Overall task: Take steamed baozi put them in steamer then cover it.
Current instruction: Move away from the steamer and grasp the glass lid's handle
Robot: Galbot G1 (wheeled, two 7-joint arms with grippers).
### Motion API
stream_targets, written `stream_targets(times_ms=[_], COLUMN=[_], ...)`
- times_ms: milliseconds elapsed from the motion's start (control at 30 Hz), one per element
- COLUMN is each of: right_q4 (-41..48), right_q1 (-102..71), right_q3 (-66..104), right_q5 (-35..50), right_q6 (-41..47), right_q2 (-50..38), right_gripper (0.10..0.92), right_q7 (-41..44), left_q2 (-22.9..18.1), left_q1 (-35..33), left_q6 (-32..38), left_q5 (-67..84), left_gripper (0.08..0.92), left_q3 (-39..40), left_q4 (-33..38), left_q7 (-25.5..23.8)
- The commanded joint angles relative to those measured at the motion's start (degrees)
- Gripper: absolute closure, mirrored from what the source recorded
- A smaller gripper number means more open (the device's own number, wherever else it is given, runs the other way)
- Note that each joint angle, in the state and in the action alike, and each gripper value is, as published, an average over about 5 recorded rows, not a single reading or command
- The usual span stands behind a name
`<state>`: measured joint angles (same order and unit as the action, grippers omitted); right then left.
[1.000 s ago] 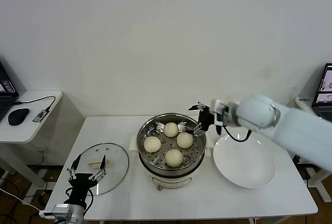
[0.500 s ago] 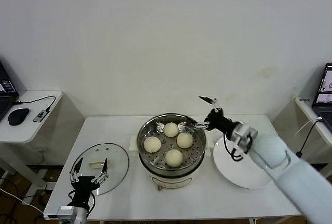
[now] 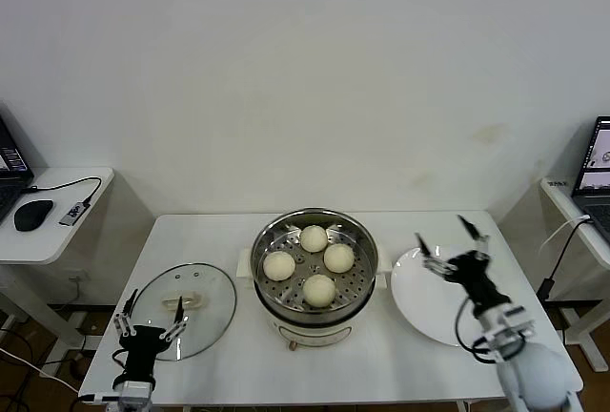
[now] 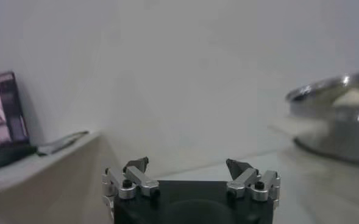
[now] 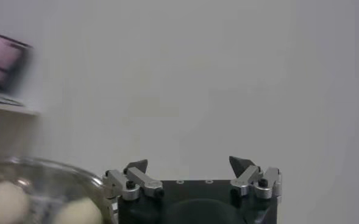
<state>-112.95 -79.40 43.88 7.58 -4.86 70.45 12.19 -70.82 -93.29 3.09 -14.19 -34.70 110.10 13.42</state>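
Several cream-white baozi [image 3: 319,289] lie in the shiny perforated steamer [image 3: 268,237] on its white pot base at the table's middle. The glass cover [image 3: 205,290] lies flat on the table left of the steamer. My left gripper [image 3: 151,309] is open at the cover's near edge, well above the table, with nothing between its fingers. My right gripper [image 3: 443,236] stands open and empty above the white plate [image 3: 424,307], clear of the steamer. In the right wrist view the open gripper [image 5: 188,162] sees the steamer rim [image 5: 45,167] and a baozi [image 5: 2,201]. The left wrist view shows its open gripper [image 4: 187,163] and the steamer [image 4: 337,115].
The white plate right of the steamer holds nothing. A side table [image 3: 57,240] at far left carries a mouse [image 3: 33,214] and cables. A laptop [image 3: 599,159] stands on another table at far right. The white wall is close behind the table.
My right arm has pulled back from the steamer's right rim toward the front right, over the plate. My left gripper has slid slightly toward the table's front edge.
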Motion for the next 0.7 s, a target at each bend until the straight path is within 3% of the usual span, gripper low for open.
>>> stream_targets(times_ms=[33, 233, 433, 700], right_q4=[-2.4, -1.51, -2.19, -2.1], right_q1=[-7.21, -7.12, -8.4, -9.38], right_q3=[14.67, 16.04, 16.88, 18.29], right_q5=[-2.41, -0.9, -0.79, -0.43], right_q6=[2.07, 1.79, 1.38, 1.25], right_q2=[9.53, 10.13, 10.52, 10.25], right_gripper=[0.203, 0.203, 0.203, 0.203], right_q7=[-7.8, -10.04, -10.27, -10.48], left_q2=[1.33, 2.18, 2.76, 3.76], left_q1=[-1.4, 3.02, 7.78, 14.88], left_q6=[0.23, -0.12, -1.18, -1.64], left_q5=[-51.29, -62.95, -64.71, -64.11], left_gripper=[0.177, 0.177, 0.177, 0.177], left_q3=[-3.73, -2.28, 0.12, 1.68], left_q4=[-9.09, -13.01, -14.24, -21.02], left_q7=[5.95, 5.8, 2.86, -0.15])
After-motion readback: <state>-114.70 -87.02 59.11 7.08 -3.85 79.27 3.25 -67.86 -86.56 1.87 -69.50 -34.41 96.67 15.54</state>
